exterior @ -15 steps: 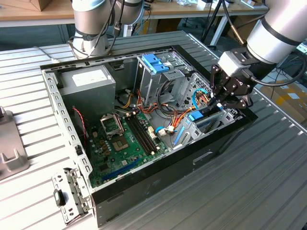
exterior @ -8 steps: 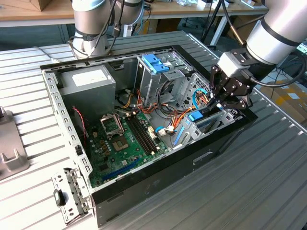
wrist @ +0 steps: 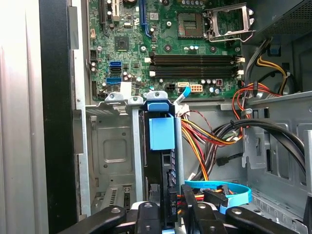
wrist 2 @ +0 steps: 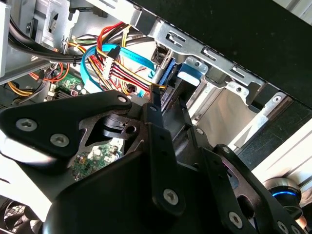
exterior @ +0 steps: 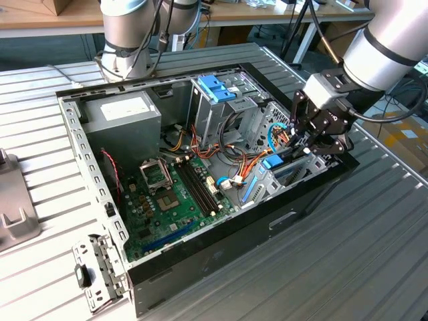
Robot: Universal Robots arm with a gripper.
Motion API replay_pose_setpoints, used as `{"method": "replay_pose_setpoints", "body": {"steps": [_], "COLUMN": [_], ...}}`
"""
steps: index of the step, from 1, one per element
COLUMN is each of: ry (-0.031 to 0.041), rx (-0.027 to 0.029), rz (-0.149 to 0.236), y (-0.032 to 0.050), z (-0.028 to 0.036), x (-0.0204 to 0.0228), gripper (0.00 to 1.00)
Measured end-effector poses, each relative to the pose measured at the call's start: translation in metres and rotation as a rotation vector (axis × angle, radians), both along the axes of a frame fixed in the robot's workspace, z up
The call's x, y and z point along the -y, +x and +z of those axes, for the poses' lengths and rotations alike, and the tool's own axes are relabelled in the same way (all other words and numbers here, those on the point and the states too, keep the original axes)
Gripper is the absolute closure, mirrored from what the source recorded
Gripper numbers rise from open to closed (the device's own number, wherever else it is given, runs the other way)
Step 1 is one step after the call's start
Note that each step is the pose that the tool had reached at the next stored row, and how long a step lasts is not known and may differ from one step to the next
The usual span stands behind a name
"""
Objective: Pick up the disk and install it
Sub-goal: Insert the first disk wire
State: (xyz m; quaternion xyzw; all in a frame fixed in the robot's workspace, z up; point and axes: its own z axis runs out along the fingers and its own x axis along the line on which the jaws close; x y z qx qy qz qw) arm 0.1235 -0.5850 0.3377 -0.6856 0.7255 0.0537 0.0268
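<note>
Install step well under way: black multi-link gripper (exterior: 319,134) down at the edge of the open black-and-grey computer case (exterior: 221,247) on the exterior view's right, right over the drive bay. Dark, flat rectangular disk with blue plastic rails (wrist: 164,161) standing on edge in the slot of the grey sheet-metal bay (wrist: 114,146), blue tab uppermost in the first wrist view, connector end nearest the fingers. Black fingers (wrist: 146,217) part open around that end of the disk, one to each flat face, not yet clamped as far as can be judged. Seating looks partial at best; hard to tell how deep the rails sit. Calls, by this reckoning, for a straight push along the slot with no tilt, since thin stamped metal walls leave little play. Close by, a glossy light-blue flat ribbon cable (wrist: 229,191) and a bundle of red, yellow and black wires (wrist: 209,136), soft and easy to snag. Beyond, green motherboard (wrist: 161,44) with matte black memory slots and a bright metal socket frame.
</note>
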Motion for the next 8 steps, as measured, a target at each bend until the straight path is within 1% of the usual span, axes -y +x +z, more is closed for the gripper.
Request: {"method": "replay_pose_setpoints", "body": {"steps": [2, 3, 5, 8], "ry": [0.0000, 0.0003, 0.0001, 0.0005], "rx": [0.0000, 0.0000, 0.0000, 0.0000], "rz": [0.000, 0.000, 0.000, 0.000], "y": [0.0000, 0.0000, 0.0000, 0.0000], "z": [0.0019, 0.0067, 0.0116, 0.0153], "x": [-0.0001, 0.0000, 0.0000, 0.0000], "gripper": [0.69, 0.69, 0.69, 0.69]}}
